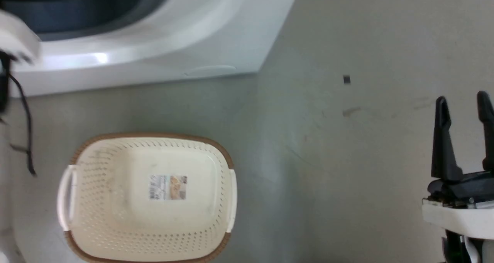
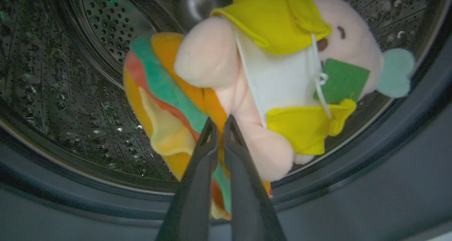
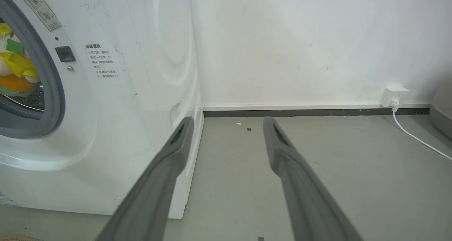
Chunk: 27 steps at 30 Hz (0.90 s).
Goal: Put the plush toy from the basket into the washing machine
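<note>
My left gripper (image 2: 219,122) is shut on the orange-green striped part of the plush toy (image 2: 254,75). The peach-pink doll in yellow clothing with a green tag hangs in the round opening of the washing machine (image 2: 70,75), in front of the perforated steel drum. From the right wrist view the plush toy (image 3: 14,68) shows inside the grey-sealed porthole of the washing machine (image 3: 116,110). The cream basket (image 1: 115,224) stands on the floor before the washing machine (image 1: 173,43), holding just its label sticker. My right gripper (image 1: 463,101) stands open at the right, holding nothing.
My pale left forearm (image 1: 15,35) reaches toward the porthole, with a black cable (image 1: 23,112) hanging from it. A wall socket (image 3: 393,92) with a white cord sits at the right by the skirting. A small dark scrap (image 1: 346,79) lies on the grey floor.
</note>
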Available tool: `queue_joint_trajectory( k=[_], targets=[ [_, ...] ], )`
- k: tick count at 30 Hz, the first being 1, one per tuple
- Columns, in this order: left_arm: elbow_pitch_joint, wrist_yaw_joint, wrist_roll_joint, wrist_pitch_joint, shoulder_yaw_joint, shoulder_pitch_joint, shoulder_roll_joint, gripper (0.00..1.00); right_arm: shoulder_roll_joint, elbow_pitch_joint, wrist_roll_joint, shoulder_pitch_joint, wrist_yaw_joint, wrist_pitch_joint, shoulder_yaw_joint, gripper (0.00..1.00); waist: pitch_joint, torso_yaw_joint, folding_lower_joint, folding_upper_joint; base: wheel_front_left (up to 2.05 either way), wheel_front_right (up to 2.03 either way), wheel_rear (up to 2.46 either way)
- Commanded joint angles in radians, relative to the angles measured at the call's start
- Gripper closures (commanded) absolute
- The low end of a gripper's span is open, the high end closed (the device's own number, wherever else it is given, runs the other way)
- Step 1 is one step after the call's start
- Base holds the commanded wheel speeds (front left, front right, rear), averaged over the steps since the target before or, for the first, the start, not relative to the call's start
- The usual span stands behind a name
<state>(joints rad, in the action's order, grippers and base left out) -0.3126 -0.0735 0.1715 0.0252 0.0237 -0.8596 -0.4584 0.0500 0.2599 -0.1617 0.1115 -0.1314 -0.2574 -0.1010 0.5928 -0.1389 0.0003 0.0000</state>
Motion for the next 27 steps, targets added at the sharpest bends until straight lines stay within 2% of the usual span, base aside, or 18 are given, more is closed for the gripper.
queue_joint_trajectory(
  k=[1, 6, 10, 16, 22, 27],
  targets=[
    [-0.024, -0.006, -0.009, 0.016, -0.004, -0.063, -0.016, 1.00, 0.000, 0.001, -0.011, 0.022, 0.001, -0.004, -0.007, 0.00, 0.087, -0.055, -0.0003, 0.0000, 0.00, 0.00, 0.00],
    [-0.125, -0.022, -0.043, 0.080, -0.040, -0.263, -0.083, 1.00, 0.000, 0.006, -0.023, 0.056, 0.001, -0.004, -0.011, 0.00, 0.160, -0.083, -0.0003, 0.0000, 0.00, 0.00, 0.00],
    [-0.210, -0.031, -0.058, 0.121, -0.067, -0.393, -0.109, 1.00, 0.000, 0.005, -0.036, 0.073, 0.001, -0.004, -0.003, 0.00, 0.200, -0.098, -0.0003, 0.0000, 0.00, 0.00, 0.00],
    [-0.326, -0.041, -0.098, 0.172, -0.120, -0.509, -0.152, 1.00, 0.000, -0.002, -0.044, 0.088, 0.001, -0.004, 0.023, 0.00, 0.230, -0.120, -0.0003, 0.0000, 0.00, 0.00, 0.00],
    [-0.452, -0.053, -0.071, 0.253, -0.174, -0.574, -0.160, 1.00, 0.000, -0.003, -0.051, 0.091, 0.001, -0.004, 0.027, 0.00, 0.245, -0.131, -0.0003, 0.0000, 0.00, 0.00, 0.00],
    [-0.507, -0.056, -0.053, 0.247, -0.220, -0.583, -0.171, 1.00, 0.000, -0.009, -0.049, 0.093, 0.001, -0.004, 0.026, 0.00, 0.238, -0.130, -0.0003, 0.0000, 0.00, 0.00, 0.00]
  ],
)
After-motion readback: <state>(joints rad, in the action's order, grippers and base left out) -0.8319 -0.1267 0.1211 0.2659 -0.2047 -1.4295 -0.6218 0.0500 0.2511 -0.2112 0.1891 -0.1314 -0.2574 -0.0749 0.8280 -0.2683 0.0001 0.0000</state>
